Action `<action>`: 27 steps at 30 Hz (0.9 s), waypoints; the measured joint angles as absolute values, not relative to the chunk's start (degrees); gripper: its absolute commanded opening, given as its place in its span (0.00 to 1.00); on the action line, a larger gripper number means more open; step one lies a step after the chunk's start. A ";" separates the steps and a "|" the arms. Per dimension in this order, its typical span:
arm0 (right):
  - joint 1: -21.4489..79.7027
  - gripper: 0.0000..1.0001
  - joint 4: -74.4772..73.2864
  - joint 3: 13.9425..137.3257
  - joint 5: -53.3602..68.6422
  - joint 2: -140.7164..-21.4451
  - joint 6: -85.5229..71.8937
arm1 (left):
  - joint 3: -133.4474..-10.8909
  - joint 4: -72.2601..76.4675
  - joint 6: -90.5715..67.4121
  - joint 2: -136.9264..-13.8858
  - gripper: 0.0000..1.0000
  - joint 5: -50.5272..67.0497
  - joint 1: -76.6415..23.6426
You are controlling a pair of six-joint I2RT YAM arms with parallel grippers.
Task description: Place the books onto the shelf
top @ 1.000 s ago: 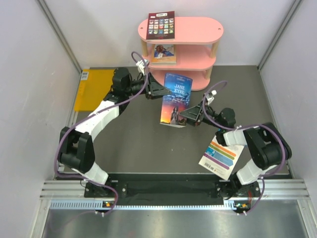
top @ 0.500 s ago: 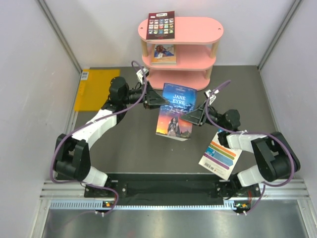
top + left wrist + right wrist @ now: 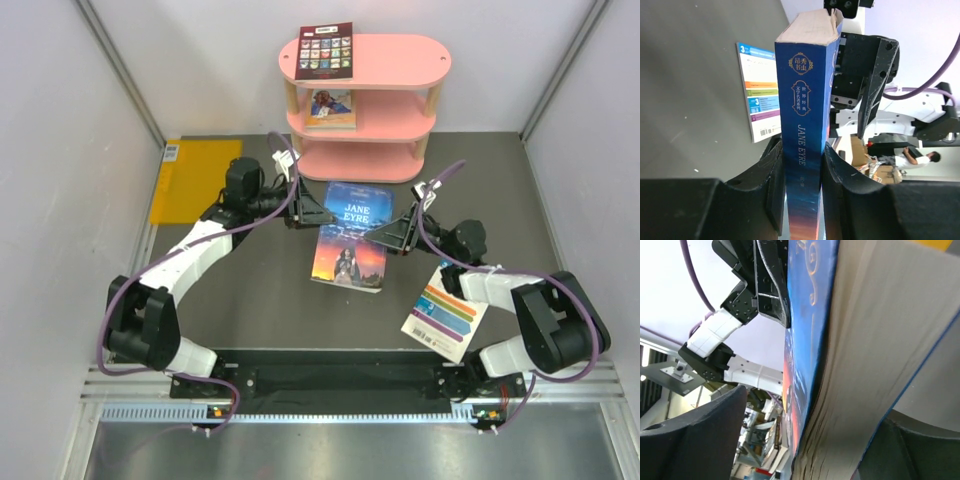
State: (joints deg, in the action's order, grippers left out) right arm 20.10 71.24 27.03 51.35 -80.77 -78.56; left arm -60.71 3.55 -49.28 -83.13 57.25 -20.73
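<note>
Gripping the blue book (image 3: 805, 120) by its spine, the left tool (image 3: 320, 212) is pressing its fingers (image 3: 771, 182) against both covers, its jaws partly closed and tight on the book. The blue book is hanging between the two arms with its front cover facing up, tilted, and seemingly lifted off the worktop (image 3: 260, 290), near the foot of the shelf (image 3: 400, 60).

The right tool (image 3: 385, 233) is reaching in from the opposite side. Its jaws are standing wide around the page edge. In the right wrist view a gap is showing between one finger (image 3: 695, 440) and the front cover, so this tool is not clamping the book.

A dark red book (image 3: 325, 50) is lying on the top board of the shelf, and a second book (image 3: 330, 108) is sitting on the middle board. A striped book (image 3: 445, 315) is lying flat on the worktop beside the right arm, well apart from the shelf.
</note>
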 measured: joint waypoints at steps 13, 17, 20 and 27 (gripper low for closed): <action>19.42 0.00 70.48 29.28 53.82 -83.42 -80.18 | -64.03 -2.85 -43.35 -83.18 0.03 54.59 -22.02; 19.07 0.00 70.13 30.92 54.48 -83.44 -79.57 | -65.23 -3.09 -42.09 -83.18 0.26 54.54 -22.04; 18.65 0.00 69.69 32.88 55.75 -83.99 -78.81 | -65.84 -2.96 -40.77 -83.02 0.52 54.28 -22.04; 19.44 0.00 69.19 42.24 56.64 -86.37 -78.35 | -65.54 -4.03 -37.78 -82.85 0.85 56.53 -26.30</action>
State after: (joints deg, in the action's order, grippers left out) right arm 19.44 69.19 42.24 56.64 -86.37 -78.35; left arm -65.54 -4.03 -37.78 -82.85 56.53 -26.30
